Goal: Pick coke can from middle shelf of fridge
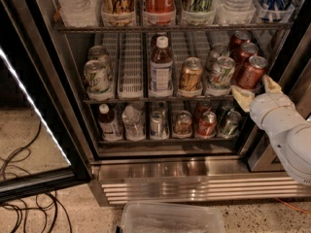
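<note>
The fridge (194, 181) stands open with its glass door (29, 106) swung out to the left. On the middle shelf (131, 100), three red coke cans stand in a row in the rightmost lane. The front coke can (251, 72) leans slightly at the shelf's right end. My gripper (256, 91) comes in from the right on a white arm. It is open, with pale fingertips (241, 97) spread just below and in front of that front can, one on each side. It holds nothing.
The middle shelf also holds green-and-white cans (221, 74) (97, 76), a gold-brown can (190, 74) and a bottle (161, 67). Cans and bottles fill the shelves above and below. A clear plastic bin (172, 220) sits on the floor in front. Cables (19, 178) lie at the left.
</note>
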